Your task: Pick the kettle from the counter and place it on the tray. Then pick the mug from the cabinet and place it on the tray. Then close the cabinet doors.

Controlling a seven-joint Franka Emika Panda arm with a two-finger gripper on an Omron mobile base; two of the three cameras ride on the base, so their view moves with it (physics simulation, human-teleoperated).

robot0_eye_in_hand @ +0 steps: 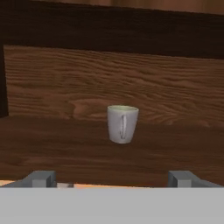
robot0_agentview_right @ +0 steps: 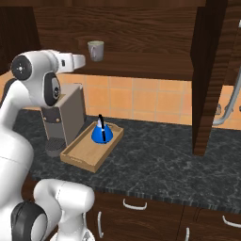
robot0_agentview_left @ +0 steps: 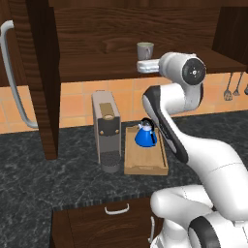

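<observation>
Currently, gripper (robot0_eye_in_hand: pixel 112 178): jaws standing spread wide, pinching nothing, pointing at the mug from short of it.
Mug (robot0_eye_in_hand: pixel 122 124): sitting upright on the cabinet (robot0_agentview_left: pixel 97 63) floor, handle facing the hand.
Kettle (robot0_agentview_left: pixel 145 134): resting on the tray (robot0_agentview_left: pixel 145 164), toward its back edge.
Tray: lying on the counter (robot0_agentview_right: pixel 155 155), just beside the coffee machine (robot0_agentview_left: pixel 106 131).
Cabinet doors (robot0_agentview_left: pixel 41 72): hanging open.

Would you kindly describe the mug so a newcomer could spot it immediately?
Look into the open dark wood cabinet above the counter. On its floor stands the mug, alone, upright, grey-beige with a pale rim, handle facing the gripper; the blue kettle sits below on the tray.
</observation>
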